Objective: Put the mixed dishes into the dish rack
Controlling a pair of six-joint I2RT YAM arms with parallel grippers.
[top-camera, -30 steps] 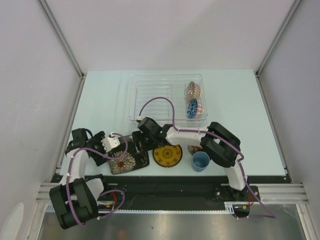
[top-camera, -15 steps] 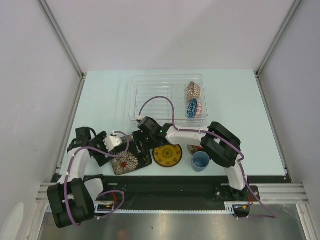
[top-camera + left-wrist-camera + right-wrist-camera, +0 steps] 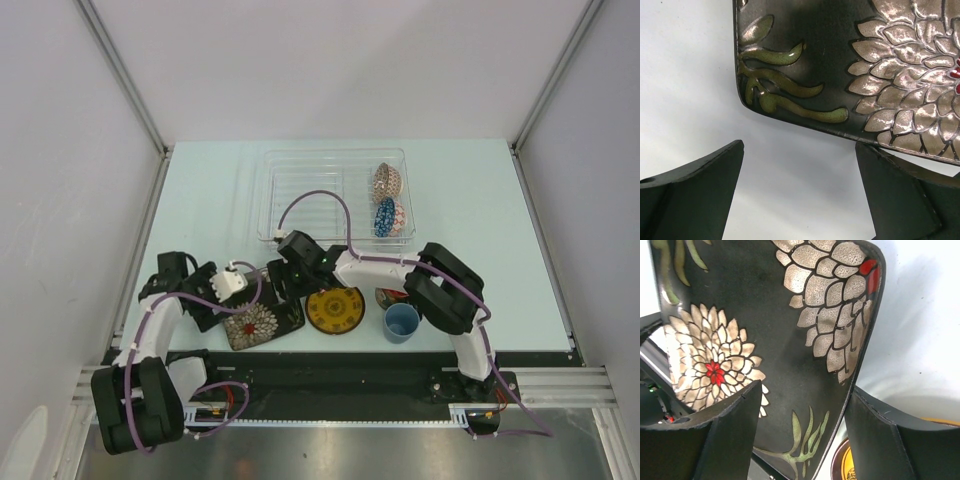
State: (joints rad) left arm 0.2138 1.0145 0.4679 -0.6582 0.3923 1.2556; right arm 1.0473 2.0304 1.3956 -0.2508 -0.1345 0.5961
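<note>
Black square floral plate [image 3: 262, 322] is sitting near the table's [image 3: 200, 200] front edge, about 7 o'clock from its middle. At the plate's 9 o'clock, we are seeing the left gripper [image 3: 799, 146] spread wide, grasping nothing. At its 1 o'clock, the right gripper [image 3: 804, 387] is straddling a corner; it is partly open. Farther back, at 12 o'clock, the dish rack [image 3: 270, 190] is holding the cream-pink patterned bowl [image 3: 386, 181] and blue patterned bowl [image 3: 385, 217].

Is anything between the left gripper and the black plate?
Nothing visible. The left gripper is open, and only bare table lies between its fingers and the plate's near edge. The right gripper flanks the plate's far corner.
</note>
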